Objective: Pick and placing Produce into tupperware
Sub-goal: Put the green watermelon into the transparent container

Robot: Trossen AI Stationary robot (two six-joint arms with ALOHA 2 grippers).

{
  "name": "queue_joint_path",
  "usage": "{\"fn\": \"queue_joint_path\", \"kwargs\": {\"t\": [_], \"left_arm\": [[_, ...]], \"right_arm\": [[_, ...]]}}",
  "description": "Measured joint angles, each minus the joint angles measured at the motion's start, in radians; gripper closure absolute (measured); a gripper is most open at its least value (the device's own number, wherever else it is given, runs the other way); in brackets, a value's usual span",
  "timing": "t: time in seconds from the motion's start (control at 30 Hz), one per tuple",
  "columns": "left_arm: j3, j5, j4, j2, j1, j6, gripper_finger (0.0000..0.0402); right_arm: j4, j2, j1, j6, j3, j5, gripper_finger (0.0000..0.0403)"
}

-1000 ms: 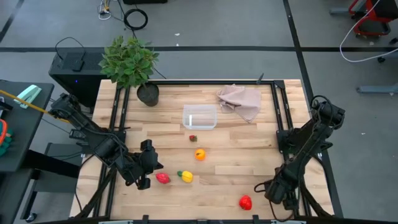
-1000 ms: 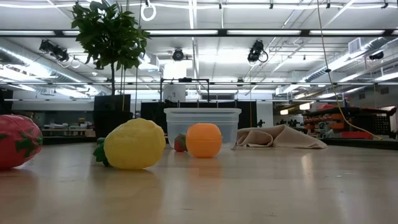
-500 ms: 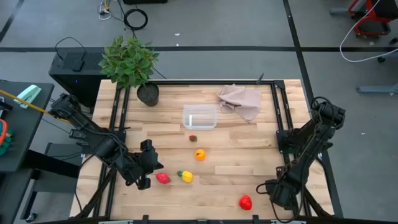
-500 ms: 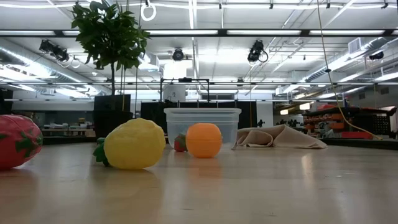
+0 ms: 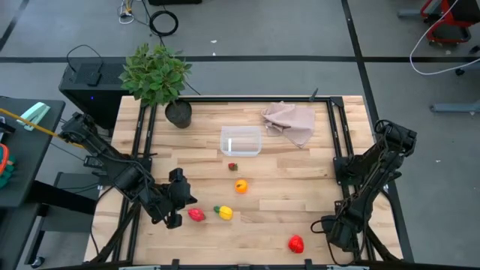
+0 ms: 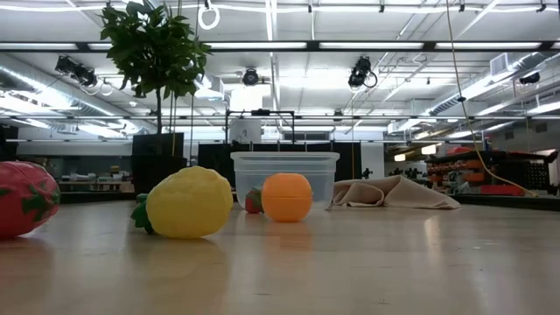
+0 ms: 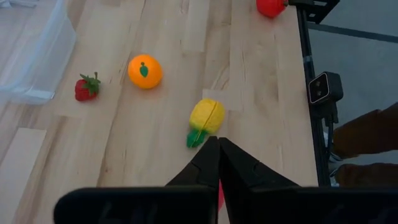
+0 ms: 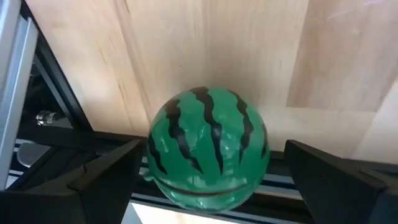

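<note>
The clear tupperware [image 5: 241,141] stands mid-table. On the wood lie a strawberry [image 5: 232,166], an orange fruit [image 5: 241,186], a yellow fruit [image 5: 224,212], a red piece [image 5: 196,214] and another red piece [image 5: 295,243]. My left gripper [image 5: 186,201] hangs shut above the table just left of the first red piece, and in its wrist view the shut tips [image 7: 217,146] point toward the yellow fruit [image 7: 206,118]. My right gripper [image 5: 336,227] is open at the near right corner. Its fingers stand on either side of a green striped watermelon [image 8: 208,149].
A potted plant [image 5: 156,75] stands at the far left corner and a beige-pink cloth [image 5: 289,120] lies right of the box. Dark frame rails [image 5: 339,150] run along the table's sides. The watermelon sits right at the rail [image 8: 74,140].
My right gripper has sunk a little at the near right corner, shifting slightly toward the table's right edge and turning its wrist. The produce and the box lie where they were.
</note>
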Motion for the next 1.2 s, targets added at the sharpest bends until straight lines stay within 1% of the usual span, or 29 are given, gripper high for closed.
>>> {"fn": "queue_joint_path", "kwargs": {"t": [0.17,0.43,0.57,0.83,1.07,1.2], "left_arm": [[0.0,0.0,0.0,0.0,0.009,-0.009,0.0377],[0.0,0.002,0.0,0.0,0.029,-0.018,0.039],[0.0,0.003,0.0,0.0,0.028,-0.017,0.039],[0.0,0.003,0.0,0.0,0.028,-0.018,0.0375],[0.0,0.003,0.0,0.0,0.028,-0.016,0.0386],[0.0,0.003,0.0,0.0,0.028,-0.014,0.0389]], "right_arm": [[0.051,0.0,0.0,0.022,-0.033,0.007,0.0004],[0.077,0.0,0.0,0.03,-0.042,0.0,0.0004],[0.076,0.0,0.0,0.038,-0.042,0.0,0.0007],[0.075,0.0,0.0,0.032,-0.042,0.009,0.0047],[0.075,0.0,0.0,0.031,-0.042,0.011,0.0085],[0.075,0.0,0.0,0.031,-0.042,0.008,0.0098]]}}
